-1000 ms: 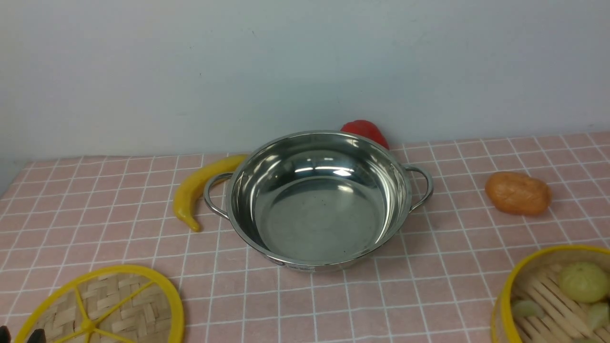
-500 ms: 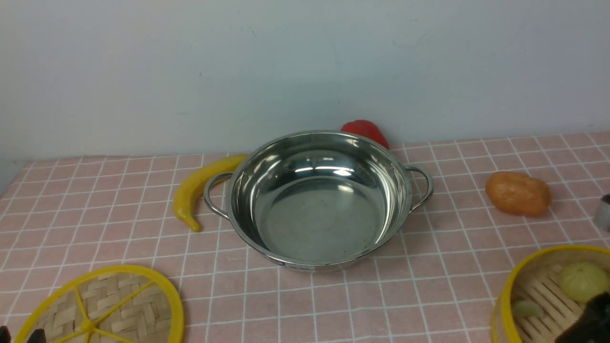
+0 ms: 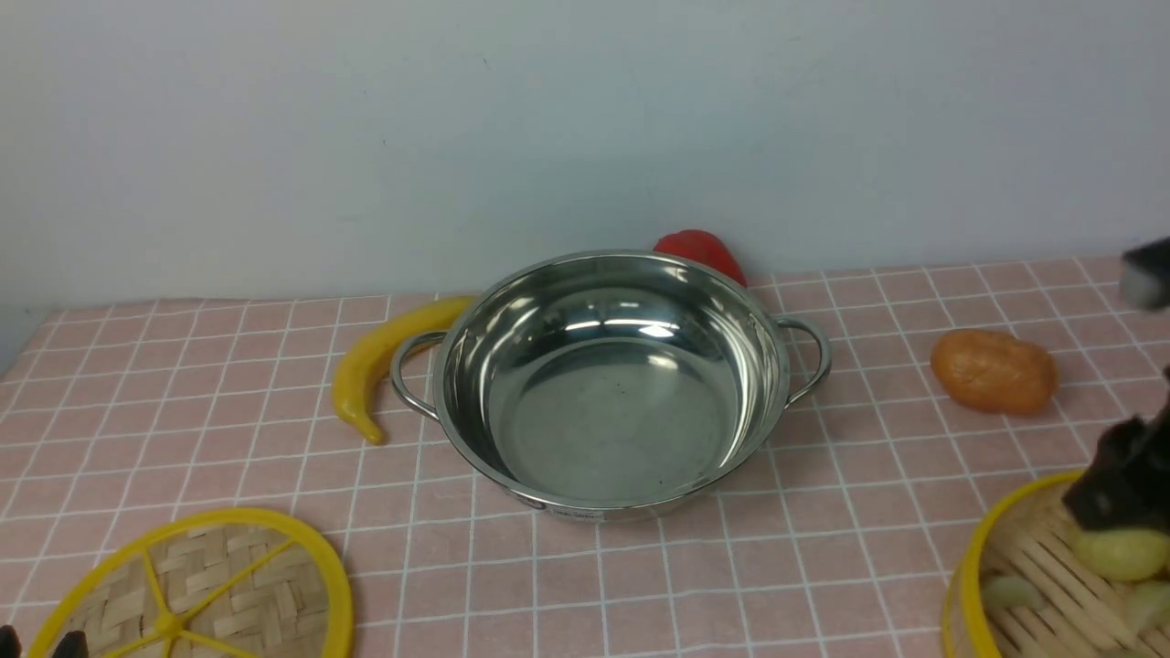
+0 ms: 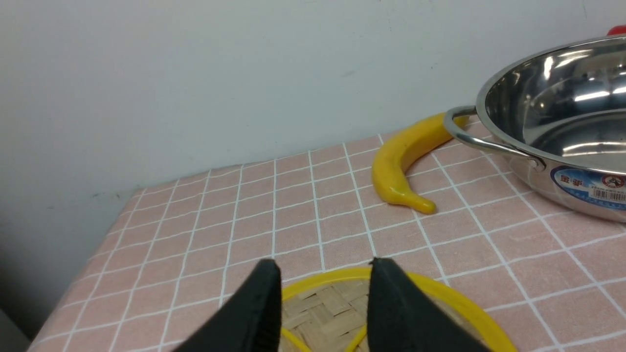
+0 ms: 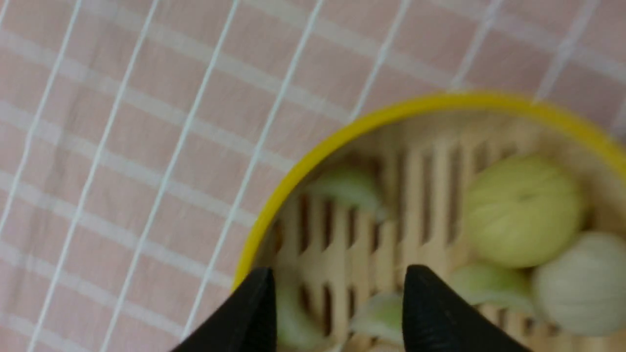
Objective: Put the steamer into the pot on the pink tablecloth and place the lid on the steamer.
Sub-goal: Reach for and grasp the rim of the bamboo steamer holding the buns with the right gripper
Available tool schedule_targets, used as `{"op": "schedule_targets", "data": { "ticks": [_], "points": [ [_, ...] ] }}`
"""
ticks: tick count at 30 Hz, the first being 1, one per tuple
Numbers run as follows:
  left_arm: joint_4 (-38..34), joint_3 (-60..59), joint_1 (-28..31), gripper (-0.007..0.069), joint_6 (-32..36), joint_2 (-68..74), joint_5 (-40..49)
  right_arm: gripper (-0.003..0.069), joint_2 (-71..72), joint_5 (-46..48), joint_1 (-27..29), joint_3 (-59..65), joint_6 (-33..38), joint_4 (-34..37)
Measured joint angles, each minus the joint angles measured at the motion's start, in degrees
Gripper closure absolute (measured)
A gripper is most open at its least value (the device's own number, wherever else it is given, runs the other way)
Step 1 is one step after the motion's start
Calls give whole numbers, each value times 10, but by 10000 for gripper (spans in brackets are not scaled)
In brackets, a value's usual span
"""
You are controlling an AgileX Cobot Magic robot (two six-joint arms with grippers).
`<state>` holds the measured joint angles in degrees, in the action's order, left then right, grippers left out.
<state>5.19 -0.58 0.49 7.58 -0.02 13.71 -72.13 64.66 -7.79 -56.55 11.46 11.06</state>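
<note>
The shiny steel pot (image 3: pixel 603 384) stands empty in the middle of the pink tablecloth (image 3: pixel 823 567); its side and one loop handle also show in the left wrist view (image 4: pixel 562 112). The steamer (image 3: pixel 969 557), yellow-rimmed and slatted, sits at the near right with pale green buns (image 5: pixel 521 210) inside. My right gripper (image 3: pixel 1111 498) hangs open over the steamer's (image 5: pixel 391 117) slatted floor, just inside the rim, fingertips (image 5: pixel 264 283) apart with nothing between them. The woven lid (image 3: pixel 192 594) lies at the near left. My left gripper (image 4: pixel 325 264) is part open, short of the lid at its near left.
A yellow banana (image 3: pixel 384 361) lies against the pot's left handle. A red pepper (image 3: pixel 699 251) sits behind the pot by the wall. An orange potato-like piece (image 3: pixel 992 370) lies right of the pot, beyond the steamer. The table's left edge drops off past the lid.
My right arm has come into the front view from the right and moved down to hang above the steamer. The left gripper, pot, lid and steamer have not moved.
</note>
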Motion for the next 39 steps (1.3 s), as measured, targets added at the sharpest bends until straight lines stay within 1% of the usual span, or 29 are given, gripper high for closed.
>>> {"op": "schedule_targets", "data": {
  "ticks": [1, 2, 5, 7, 8, 9, 11, 12, 13, 14, 15, 17, 18, 19, 20, 22, 23, 24, 25, 26, 28, 29, 30, 31, 32, 34, 37, 39],
  "points": [
    [0, 0, 0, 381, 0, 0, 0, 300, 1, 20, 1, -37, -69, -25],
    [0, 0, 0, 381, 0, 0, 0, 305, 4, 36, 2, -55, -118, -37],
    [0, 0, 0, 381, 0, 0, 0, 323, 13, 48, 5, -93, -177, -63],
    [0, 0, 0, 381, 0, 0, 0, 339, 22, 52, 5, -113, -187, -54],
    [0, 0, 0, 381, 0, 0, 0, 342, 23, 53, 5, -115, -187, -50],
    [0, 0, 0, 381, 0, 0, 0, 349, 24, 54, 5, -123, -186, -29],
    [0, 0, 0, 381, 0, 0, 0, 366, 25, 55, 5, -137, -164, 32],
    [0, 0, 0, 381, 0, 0, 0, 375, 25, 55, 5, -142, -144, 78],
    [0, 0, 0, 381, 0, 0, 0, 381, 25, 56, 5, -144, -128, 109],
    [0, 0, 0, 381, 0, 0, 0, 389, 25, 56, 5, -144, -98, 161],
    [0, 0, 0, 381, 0, 0, 0, 396, 26, 57, 5, -144, -75, 191],
    [0, 0, 0, 381, 0, 0, 0, 404, 31, 57, -1, -144, -38, 221],
    [0, 0, 0, 381, 0, 0, 0, 404, 31, 57, -2, -144, -35, 222],
    [0, 0, 0, 381, 0, 0, 0, 408, 38, 57, -14, -144, -17, 227],
    [0, 0, 0, 381, 0, 0, 0, 410, 43, 57, -23, -144, -13, 224],
    [0, 0, 0, 381, 0, 0, 0, 412, 55, 55, -49, -136, -19, 204],
    [0, 0, 0, 381, 0, 0, 0, 412, 57, 55, -52, -134, -19, 202],
    [0, 0, 0, 381, 0, 0, 0, 413, 71, 54, -79, -116, -36, 176],
    [0, 0, 0, 381, 0, 0, -1, 413, 81, 54, -95, -103, -46, 162],
    [0, 0, 0, 381, 0, 0, 0, 413, 94, 55, -123, -78, -69, 135],
    [0, 0, 0, 381, 0, 0, 0, 413, 114, 58, -157, -49, -103, 103],
    [0, 0, 0, 381, 0, 0, 0, 413, 114, 58, -161, -46, -108, 98],
    [0, 0, 0, 381, 0, 0, 0, 413, 128, 60, -195, -19, -148, 59],
    [0, 0, 0, 381, 0, 0, 0, 413, 129, 61, -198, -17, -158, 54],
    [0, 0, 0, 381, 0, 0, 0, 413, 131, 62, -225, -3, -196, 14],
    [0, 0, 0, 381, 0, 0, 0, 413, 115, 62, -248, 2, -237, -40],
    [0, 0, 0, 381, 0, 0, 0, 413, 88, 62, -262, 2, -248, -69],
    [0, 0, 0, 381, 0, 0, 0, 413, 34, 61, -274, 2, -254, -93]
  ]
}}
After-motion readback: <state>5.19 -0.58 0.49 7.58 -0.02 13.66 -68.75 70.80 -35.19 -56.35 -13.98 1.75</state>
